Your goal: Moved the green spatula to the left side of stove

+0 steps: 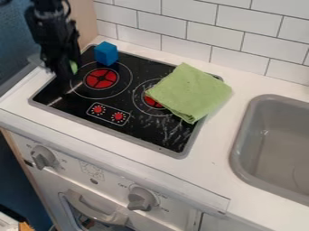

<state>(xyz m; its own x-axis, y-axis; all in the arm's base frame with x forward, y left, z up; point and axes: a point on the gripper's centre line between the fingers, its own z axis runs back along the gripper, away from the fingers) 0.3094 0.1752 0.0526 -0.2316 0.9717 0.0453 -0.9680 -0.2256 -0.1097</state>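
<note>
Hand over stove's left, green spatula beside — mostly hidden

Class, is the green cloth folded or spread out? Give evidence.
Folded: the green cloth shows layered edges at its lower corner.

A toy or play kitchen: a black stove top with red burner spots sits in a white counter. Beside it is a gray sink, with oven knobs below and white wall tiles behind.
</note>
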